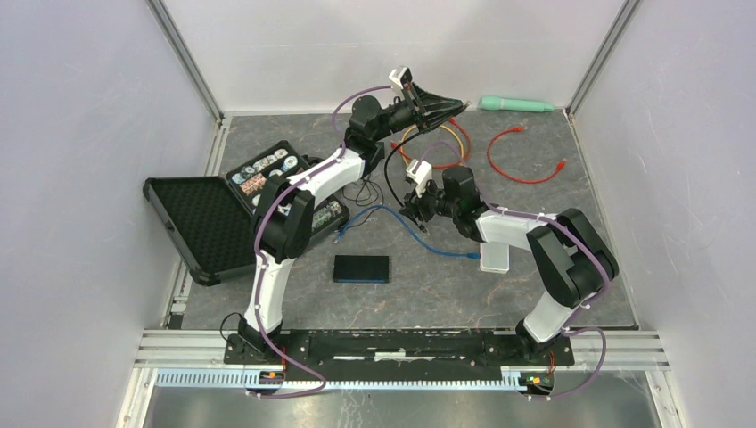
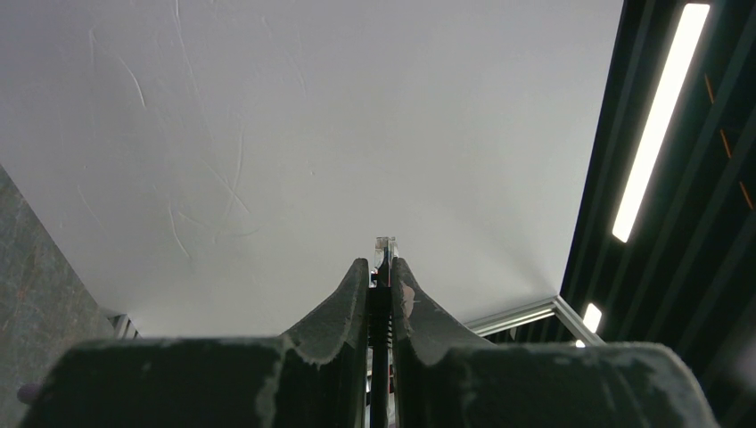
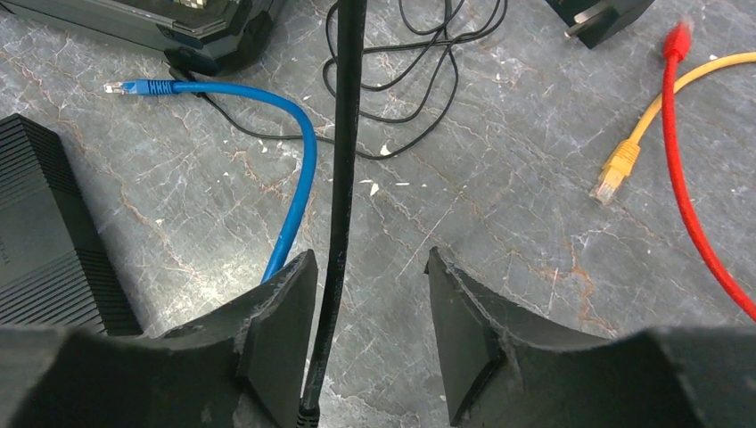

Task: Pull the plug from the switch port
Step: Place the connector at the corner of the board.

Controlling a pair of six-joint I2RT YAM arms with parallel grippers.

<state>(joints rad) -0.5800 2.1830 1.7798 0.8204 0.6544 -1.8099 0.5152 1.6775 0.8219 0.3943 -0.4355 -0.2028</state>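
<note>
**Plug held clear of the port.** The plug (image 2: 385, 244) is seen aloft, projecting past the tips of the left gripper (image 2: 382, 278), which is clamped on the black cable (image 3: 340, 178), well apart from the switch (image 1: 362, 268). The right gripper (image 3: 370, 267) is set astride the same cable lower down, jaws parted, nothing pinched. Extraction is judged complete; next, the cable must be gripped between the right jaws as the left gripper lets go.
</note>
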